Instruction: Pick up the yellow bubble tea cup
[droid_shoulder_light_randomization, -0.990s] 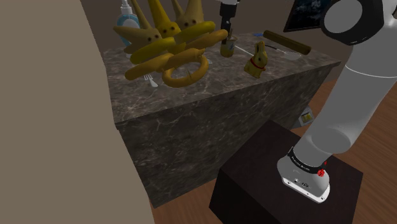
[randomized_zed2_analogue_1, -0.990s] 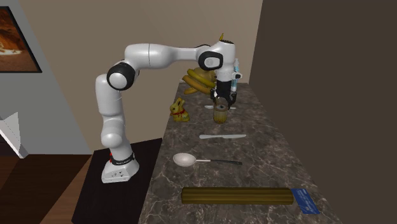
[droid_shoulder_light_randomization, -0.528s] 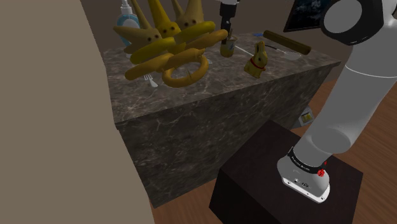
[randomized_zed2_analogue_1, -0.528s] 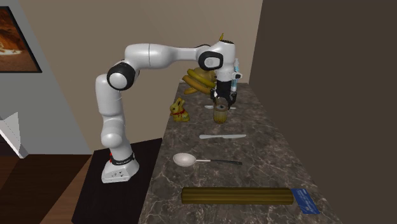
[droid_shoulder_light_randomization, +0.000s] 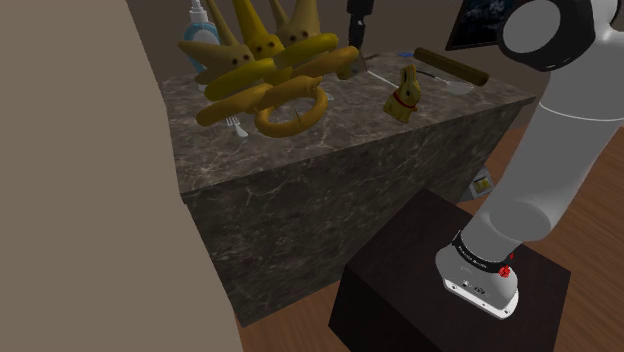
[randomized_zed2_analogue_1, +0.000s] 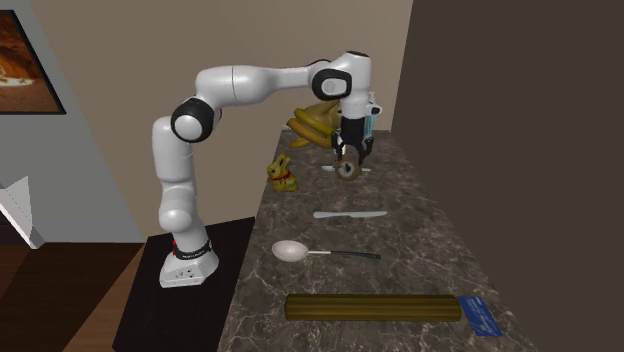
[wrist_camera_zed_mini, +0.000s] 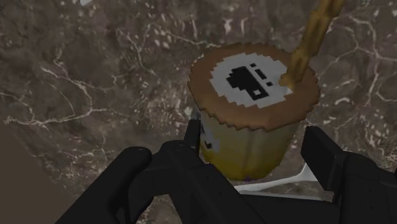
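Clearly clasped in the tool (wrist_camera_zed_mini: 254, 133), yellow bubble tea cup (wrist_camera_zed_mini: 245, 149), long axis tipped well away from the tool's line, brown lid (wrist_camera_zed_mini: 254, 86) toward the wrist

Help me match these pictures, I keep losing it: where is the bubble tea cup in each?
Shoulder view: bubble tea cup near the top edge, just right of the bananas.
Second exterior view: far end of the counter, in the pincer.
Wrist view: between the pincer's fingers.
Shared landmark: the gold bunny near it in both exterior views.
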